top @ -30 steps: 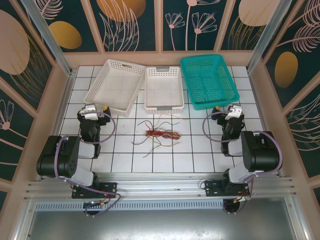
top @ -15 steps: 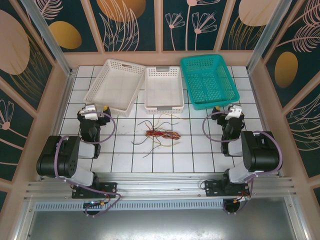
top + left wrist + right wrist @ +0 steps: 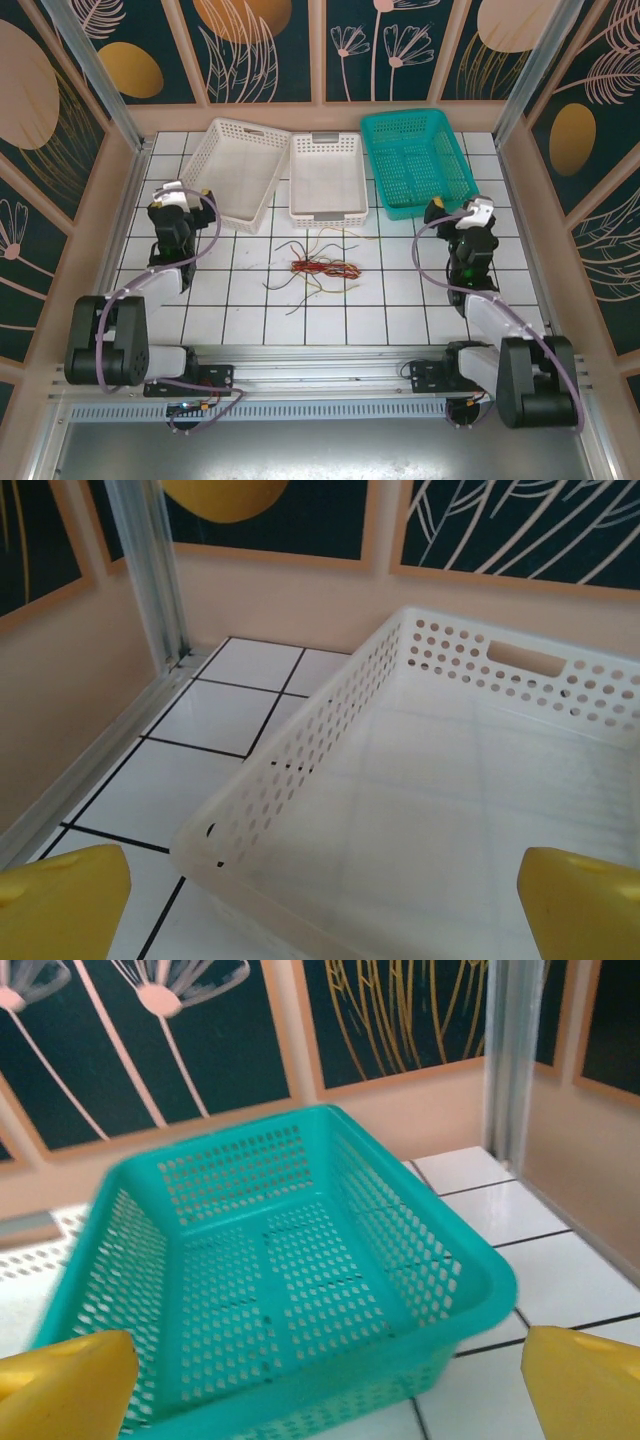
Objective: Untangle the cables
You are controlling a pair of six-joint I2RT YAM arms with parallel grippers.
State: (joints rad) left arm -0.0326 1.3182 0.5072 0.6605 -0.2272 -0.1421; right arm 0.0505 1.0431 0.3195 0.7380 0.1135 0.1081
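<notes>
Currently | cables [image 3: 322,265] tangled on table [image 3: 250,310] | white baskets [image 3: 228,175], teal basket [image 3: 415,165] just behind | both jaws released, empty

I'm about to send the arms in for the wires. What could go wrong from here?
The cables lie in one tight bundle with loose ends splayed out; pinching its middle would likely lift everything together and tighten the tangle. The open left gripper sits close to the left white basket, and the open right gripper close to the teal basket; swinging inward may knock them.
</notes>
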